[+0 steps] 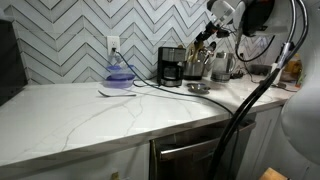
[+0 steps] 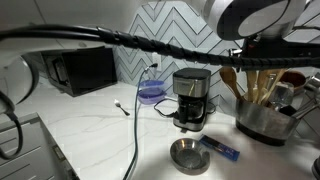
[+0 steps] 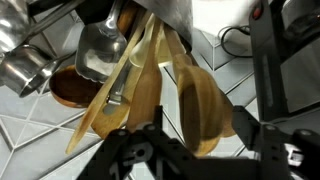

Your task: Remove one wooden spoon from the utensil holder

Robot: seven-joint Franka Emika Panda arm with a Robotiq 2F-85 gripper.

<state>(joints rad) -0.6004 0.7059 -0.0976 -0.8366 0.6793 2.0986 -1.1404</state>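
In an exterior view the holder (image 1: 196, 68) is too small to read; in wrist view it's hidden under utensils (image 3: 110, 70). The spoon (image 3: 205, 105) bowl is blurred, handles overlapped. The end effector (image 3: 197, 135) base is cropped by the bottom edge; contact with spoon can't be told. The arm (image 2: 250, 15) is blurred, cropped at top edge.
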